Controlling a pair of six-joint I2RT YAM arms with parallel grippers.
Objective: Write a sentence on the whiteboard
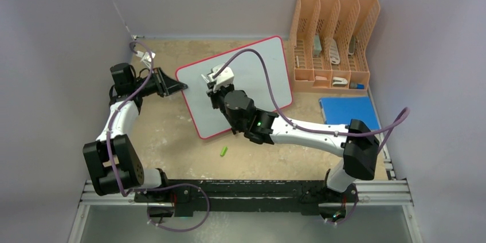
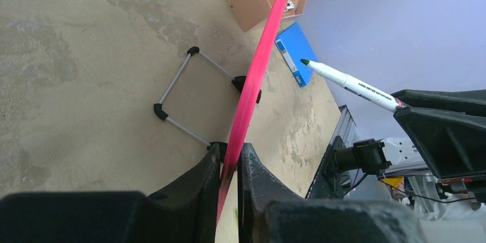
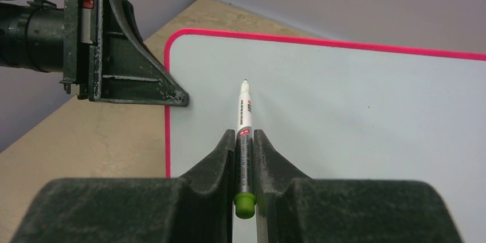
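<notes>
Whiteboard (image 1: 258,77) is held up mid-table above a tan surface, turned at a slant, left of an orange desk organizer (image 1: 332,36) and a flat blue rectangle (image 1: 349,111). The left gripper (image 2: 230,157) is pinched onto its red rim at the left edge. The right gripper (image 3: 245,134) is pressed together on a green-tipped marker (image 3: 245,117) aimed at the board face; in the left wrist view its tip stands just apart from the board. A green cap (image 1: 224,151) lies near the board's near corner.
</notes>
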